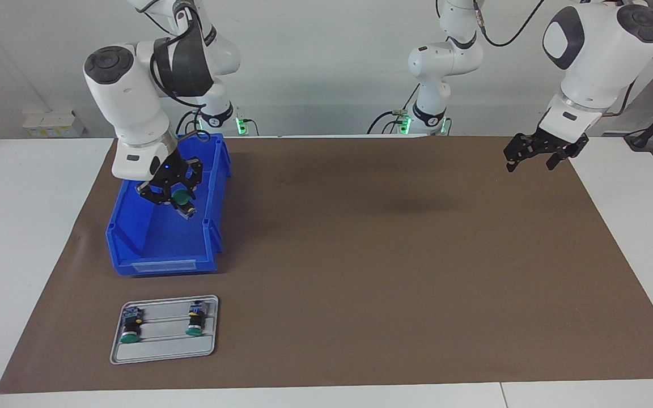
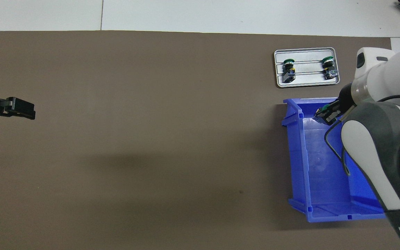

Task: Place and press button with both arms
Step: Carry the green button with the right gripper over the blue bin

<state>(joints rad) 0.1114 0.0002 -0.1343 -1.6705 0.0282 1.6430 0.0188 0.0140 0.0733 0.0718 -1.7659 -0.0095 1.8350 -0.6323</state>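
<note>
My right gripper [image 1: 176, 199] is shut on a green-capped button [image 1: 181, 199] and holds it up over the blue bin [image 1: 134, 238]; in the overhead view this gripper [image 2: 326, 115] is over the bin's [image 2: 300, 152] end that lies farther from the robots. Two more green-capped buttons [image 1: 130, 327] [image 1: 195, 321] lie on the grey tray [image 1: 162, 350], farther from the robots than the bin; in the overhead view they [image 2: 289, 68] [image 2: 329, 65] lie on the tray [image 2: 306, 82]. My left gripper [image 1: 532, 153] [image 2: 21, 108] waits open in the air over the mat at the left arm's end.
A brown mat [image 1: 389, 272] covers the table's middle, with white table [image 1: 20, 226] around it. The bin and tray stand at the right arm's end of the mat.
</note>
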